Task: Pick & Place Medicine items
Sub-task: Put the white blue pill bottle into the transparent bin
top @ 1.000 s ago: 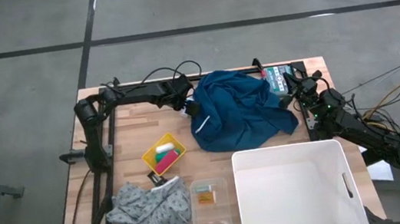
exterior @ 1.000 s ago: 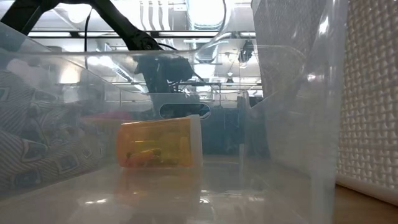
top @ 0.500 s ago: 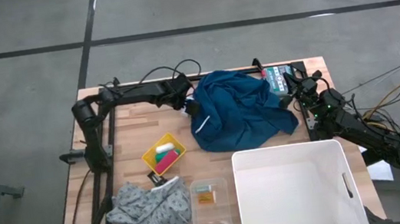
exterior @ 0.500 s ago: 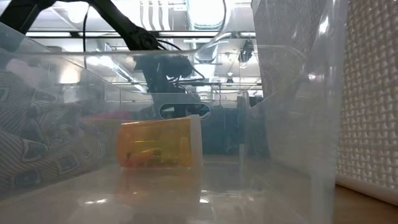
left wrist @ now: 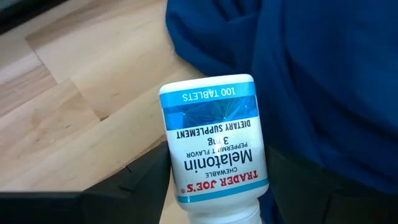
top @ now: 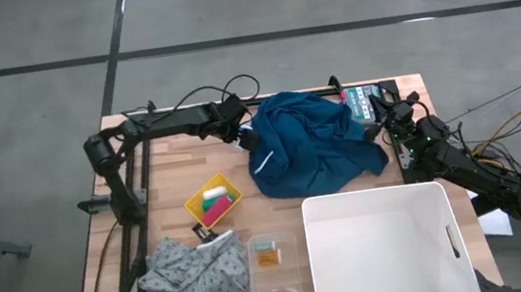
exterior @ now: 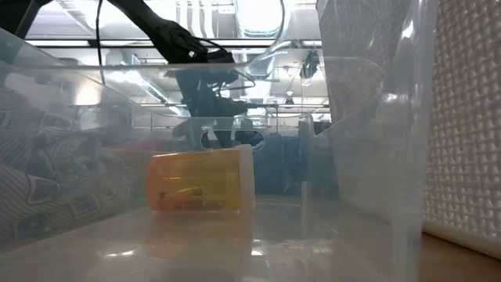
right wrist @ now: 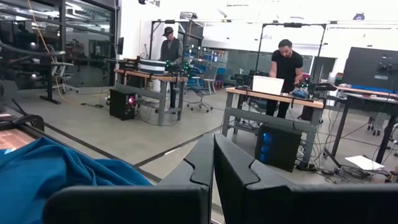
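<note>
Wooden tabletop (top: 168, 168) carries everything, with grey floor around it. Between the left gripper's (left wrist: 214, 186) dark fingers (left wrist: 140, 180) sits a white melatonin bottle (left wrist: 214, 140) with a blue label, clamped at its sides; just beyond the fingertips lies the blue cloth (left wrist: 311, 74). From above, this gripper (top: 242, 133) is at the cloth's (top: 311, 144) far-left edge. The right gripper (right wrist: 213, 163) rests at the table's right edge (top: 385, 114), its fingers pressed together and grasping nothing, the cloth (right wrist: 56, 165) just beside them; past them, two people stand at desks in the room. Nearer the front, an orange bottle (exterior: 200, 180) lies on its side in a clear bin (top: 275, 267), well apart from both grippers.
</note>
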Controlling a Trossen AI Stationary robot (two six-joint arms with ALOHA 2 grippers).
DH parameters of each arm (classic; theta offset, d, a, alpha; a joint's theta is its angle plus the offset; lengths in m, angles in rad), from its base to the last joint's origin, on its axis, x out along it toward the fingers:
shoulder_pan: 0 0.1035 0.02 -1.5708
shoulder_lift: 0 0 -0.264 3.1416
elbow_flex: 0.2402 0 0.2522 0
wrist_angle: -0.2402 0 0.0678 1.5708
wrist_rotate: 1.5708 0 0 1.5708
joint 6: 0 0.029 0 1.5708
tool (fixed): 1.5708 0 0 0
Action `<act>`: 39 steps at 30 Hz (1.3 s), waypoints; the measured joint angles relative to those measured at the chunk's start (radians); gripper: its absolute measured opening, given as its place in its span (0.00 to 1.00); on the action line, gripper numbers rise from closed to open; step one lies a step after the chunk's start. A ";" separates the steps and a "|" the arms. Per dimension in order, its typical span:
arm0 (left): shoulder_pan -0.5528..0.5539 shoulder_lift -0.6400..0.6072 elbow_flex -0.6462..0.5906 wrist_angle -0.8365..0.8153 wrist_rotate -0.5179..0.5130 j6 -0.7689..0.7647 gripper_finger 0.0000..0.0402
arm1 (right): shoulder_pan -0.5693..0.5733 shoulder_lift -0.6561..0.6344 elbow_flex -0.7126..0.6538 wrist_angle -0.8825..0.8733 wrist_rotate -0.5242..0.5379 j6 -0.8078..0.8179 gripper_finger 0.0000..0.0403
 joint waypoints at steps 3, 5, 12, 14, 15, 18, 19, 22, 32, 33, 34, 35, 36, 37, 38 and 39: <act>-0.008 -0.024 0.000 -0.003 -0.001 0.000 0.61 | 0.000 0.000 0.000 0.000 0.000 0.000 0.02; -0.014 -0.043 0.000 -0.012 -0.004 0.000 0.61 | 0.000 0.000 0.000 0.000 0.000 0.000 0.02; -0.052 -0.109 0.000 -0.039 -0.047 0.001 0.60 | 0.000 0.000 0.000 0.000 0.000 0.000 0.02; -0.067 -0.126 0.000 -0.046 -0.058 0.003 0.61 | 0.000 0.000 0.000 0.000 0.000 0.000 0.02; -0.074 -0.135 0.000 -0.047 -0.065 0.004 0.61 | 0.000 0.000 0.000 0.000 0.000 0.000 0.02; -0.095 -0.164 0.000 -0.057 -0.089 0.004 0.61 | 0.000 0.000 0.000 0.000 0.000 0.000 0.02; -0.101 -0.175 0.000 -0.057 -0.096 0.004 0.61 | 0.000 0.000 0.000 0.000 0.000 0.000 0.02; -0.120 -0.211 -0.001 -0.065 -0.106 0.005 0.61 | 0.000 0.000 0.000 0.000 0.000 0.000 0.02; -0.201 -0.313 0.000 -0.076 -0.112 0.057 0.61 | 0.000 0.000 0.000 0.000 0.000 0.000 0.02; -0.208 -0.322 0.000 -0.077 -0.114 0.057 0.61 | 0.000 0.000 0.000 0.000 0.000 0.000 0.02; -0.216 -0.330 0.000 -0.077 -0.114 0.057 0.61 | 0.000 0.000 0.000 0.000 0.000 0.000 0.02; -0.223 -0.340 -0.001 -0.076 -0.115 0.057 0.61 | 0.000 0.000 0.000 0.000 0.000 0.000 0.02; -0.230 -0.350 0.000 -0.076 -0.117 0.057 0.61 | 0.000 0.000 0.000 0.000 0.000 0.000 0.02; -0.239 -0.358 0.000 -0.075 -0.117 0.057 0.61 | 0.000 0.000 0.000 0.000 0.000 0.000 0.02; -0.246 -0.367 0.000 -0.075 -0.117 0.058 0.61 | 0.000 0.000 0.000 0.000 0.000 0.000 0.02; -0.254 -0.375 0.000 -0.076 -0.118 0.063 0.60 | 0.000 0.000 0.000 0.000 0.000 0.000 0.02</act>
